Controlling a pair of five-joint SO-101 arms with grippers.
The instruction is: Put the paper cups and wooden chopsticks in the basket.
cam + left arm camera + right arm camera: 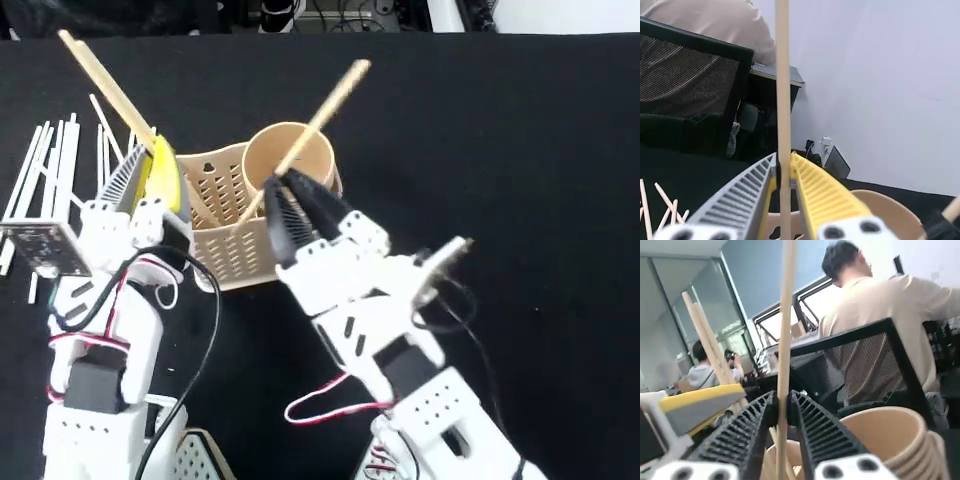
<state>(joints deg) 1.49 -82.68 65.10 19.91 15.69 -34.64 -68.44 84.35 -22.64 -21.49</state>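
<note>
A beige perforated basket point(228, 245) stands on the black table with stacked paper cups point(288, 158) in it. My left gripper point(148, 170) is shut on a wooden chopstick point(105, 85) at the basket's left rim; the stick point(782, 100) runs up between the grey and yellow fingers point(812, 185). My right gripper point(290, 205) is shut on another chopstick point(325, 105) over the cups, its lower end inside the basket. This stick point(785, 340) rises between the black fingers point(812, 430), with the cups point(890, 435) just behind.
Several more chopsticks point(45, 165) lie loose on the table at the far left, also seen as chopsticks point(660, 205) beside the left gripper. Both white arms crowd the table's near side. A chair point(690, 95) stands beyond the table.
</note>
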